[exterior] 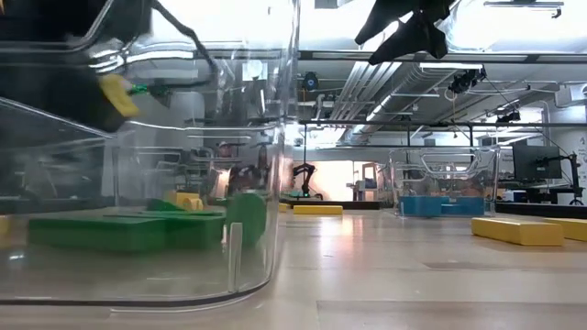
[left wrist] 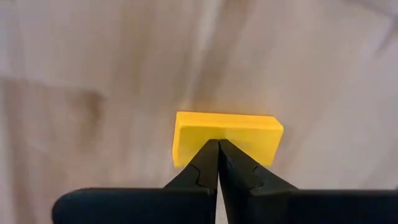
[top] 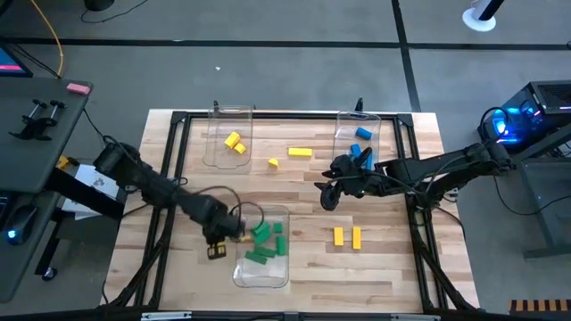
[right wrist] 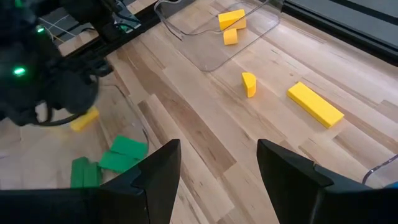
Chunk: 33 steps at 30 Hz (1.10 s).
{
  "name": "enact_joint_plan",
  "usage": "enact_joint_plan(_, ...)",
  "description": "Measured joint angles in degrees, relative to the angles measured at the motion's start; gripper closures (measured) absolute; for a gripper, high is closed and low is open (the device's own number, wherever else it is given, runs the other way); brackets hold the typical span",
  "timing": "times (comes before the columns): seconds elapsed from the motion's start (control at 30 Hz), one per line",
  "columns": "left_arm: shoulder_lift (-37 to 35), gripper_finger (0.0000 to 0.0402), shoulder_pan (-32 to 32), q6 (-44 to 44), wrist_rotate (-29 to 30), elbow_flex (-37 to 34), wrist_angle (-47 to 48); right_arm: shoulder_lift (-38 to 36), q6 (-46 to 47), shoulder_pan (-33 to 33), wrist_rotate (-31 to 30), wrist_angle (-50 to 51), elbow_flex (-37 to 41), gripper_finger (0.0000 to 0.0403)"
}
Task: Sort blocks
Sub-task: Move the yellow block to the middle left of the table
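1. The table carries three clear bins, one per colour — green blocks lie in the bin at its front edge.
2. The right gripper, jaws apart and empty, waits above the table's middle.
3. The left gripper is shut and empty above a yellow block beside the green bin — probably meant for the yellow bin at the back edge.

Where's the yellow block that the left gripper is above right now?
In the high view, the yellow block lies under the shut, empty left gripper, left of centre at the table's front, just beside the left wall of the clear plastic bin holding green blocks.
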<state>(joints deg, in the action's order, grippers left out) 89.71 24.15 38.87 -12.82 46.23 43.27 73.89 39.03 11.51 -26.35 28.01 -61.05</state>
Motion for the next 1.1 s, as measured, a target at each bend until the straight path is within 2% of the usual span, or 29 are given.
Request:
enact_joint_plan(0.2,0.1,0.0401,-7.7,-8.0,3.4,1.4,0.0,0.0,0.0,0.0,0.8,-2.6,0.0,0.0195)
enact_joint_plan(0.33,0.1,0.0401,-11.7,-11.8,3.3,3.7,0.6,0.0,0.0,0.1,1.1,-3.5,0.0,0.0195)
enact_joint_plan(0.53,0.0,0.0401,-15.5,-18.9,4.4,10.2,9.9,0.0,-0.8,0.1,2.9,-5.9,0.0,0.0195)
enact_joint_plan(0.67,-2.0,0.0401,-16.0,-23.6,8.3,14.5,17.0,0.0,-1.8,0.1,2.9,-7.0,0.0,0.0195)
enact_joint_plan(0.77,-5.2,0.0401,-15.7,-24.8,9.9,15.1,18.0,0.0,-1.9,0.1,2.8,-7.0,0.0,0.0195)
enact_joint_plan(0.97,-12.6,0.0401,-12.3,-30.4,11.0,13.4,15.1,0.0,-0.7,0.2,2.9,-8.6,0.0,0.0195)
enact_joint_plan(1.1,-15.7,0.0401,-10.6,-28.4,11.8,9.0,8.1,0.0,2.4,1.4,2.9,-10.4,0.0,0.0195)
